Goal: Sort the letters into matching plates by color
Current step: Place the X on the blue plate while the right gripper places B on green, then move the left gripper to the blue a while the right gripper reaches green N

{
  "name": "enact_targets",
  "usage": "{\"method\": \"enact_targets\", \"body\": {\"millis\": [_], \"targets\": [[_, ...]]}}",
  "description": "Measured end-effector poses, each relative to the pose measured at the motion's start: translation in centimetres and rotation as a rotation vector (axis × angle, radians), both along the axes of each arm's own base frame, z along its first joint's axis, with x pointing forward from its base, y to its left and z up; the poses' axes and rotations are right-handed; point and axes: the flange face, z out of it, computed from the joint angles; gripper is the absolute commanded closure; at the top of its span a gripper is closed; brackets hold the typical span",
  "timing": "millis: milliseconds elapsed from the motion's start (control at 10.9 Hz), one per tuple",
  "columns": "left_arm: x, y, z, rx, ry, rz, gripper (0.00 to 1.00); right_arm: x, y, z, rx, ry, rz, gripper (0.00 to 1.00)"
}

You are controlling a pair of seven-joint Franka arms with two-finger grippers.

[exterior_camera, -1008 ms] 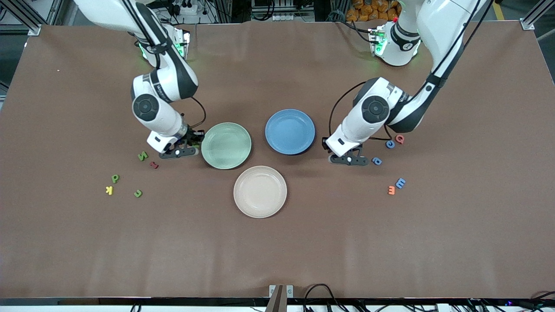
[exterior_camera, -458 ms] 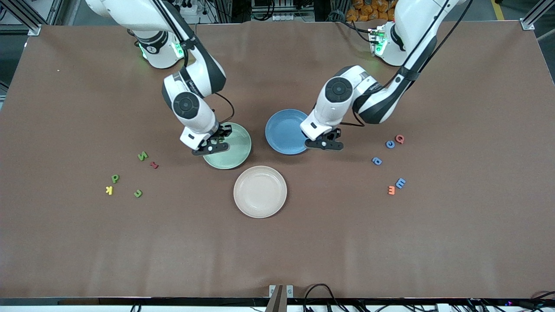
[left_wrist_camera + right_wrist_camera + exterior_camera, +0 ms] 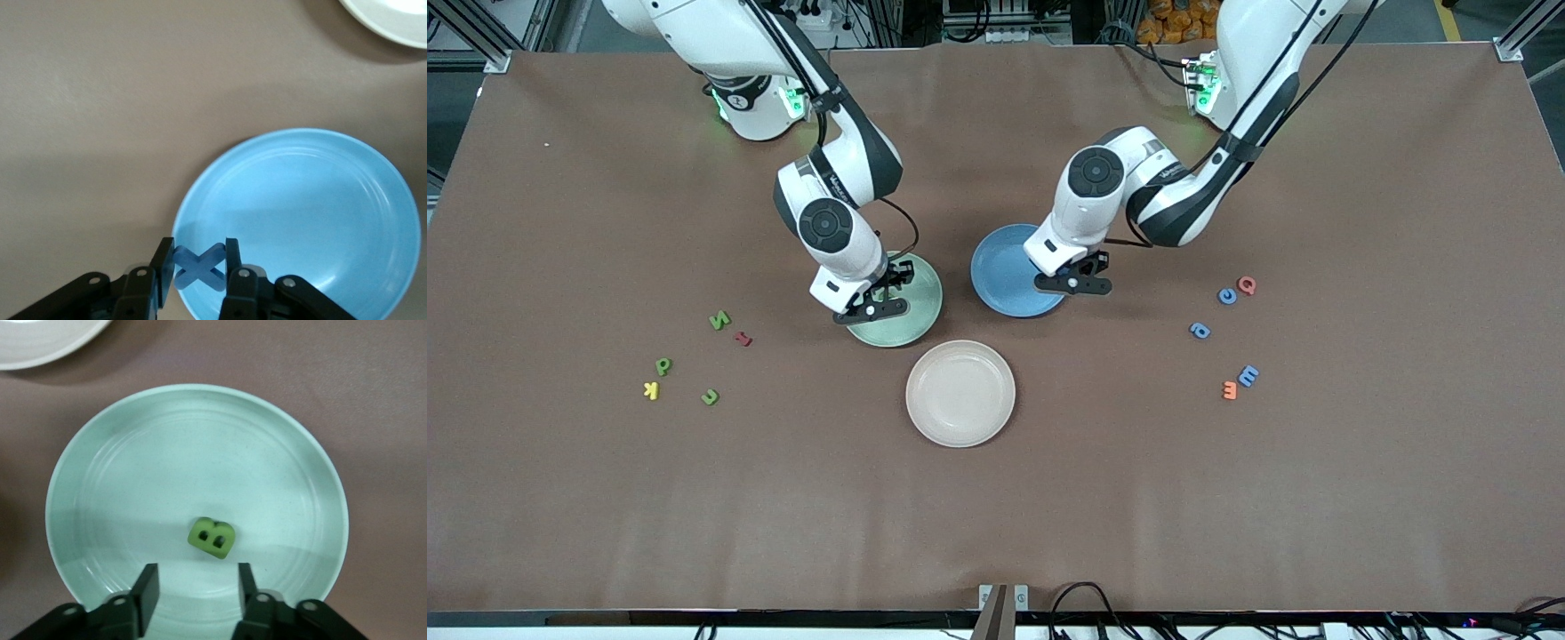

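Table: we see a brown table top (image 3: 996, 498) with three plates grouped at its middle; we take the beige plate (image 3: 960, 393) as our landmark.
Change: a second ago both grippers were out by the loose letters; now each is over a plate farther from the front camera than the beige plate.
Right gripper: the right gripper (image 3: 193, 587) hangs over the green plate (image 3: 133, 453), jaws parted and empty; the green B (image 3: 211, 537) it carried lies loose in that plate.
Left gripper: the left gripper (image 3: 199, 267) is clamped on a blue X (image 3: 198, 265) over the rim of the blue plate (image 3: 320, 200); not yet dropped.
Meaning: we judge one green letter sorted and one blue about to follow.
Remaining: green letters (image 3: 719, 320) wait toward the right arm's end from the beige plate, blue letters (image 3: 1200, 331) toward the left arm's end.
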Motion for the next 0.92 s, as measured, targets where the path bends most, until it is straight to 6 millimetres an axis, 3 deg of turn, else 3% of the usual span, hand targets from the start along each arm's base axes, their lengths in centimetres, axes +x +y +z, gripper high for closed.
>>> {"method": "enact_targets", "body": {"millis": [367, 733, 916], "targets": [[-1.8, -2.4, -0.3, -0.003, 0.007, 0.019, 1.0, 0.9, -0.8, 0.3, -0.019, -0.022, 0.015, 0.0], [-2.3, -3.8, -1.9, 0.018, 0.001, 0.041, 0.98, 3.9, -5.4, 1.0, -0.008, -0.045, 0.133, 0.0], [-1.9, -4.1, -2.2, 0.012, 0.004, 0.047, 0.05, 5.7, -8.8, 1.9, 0.013, -0.059, 0.205, 0.0]]}}
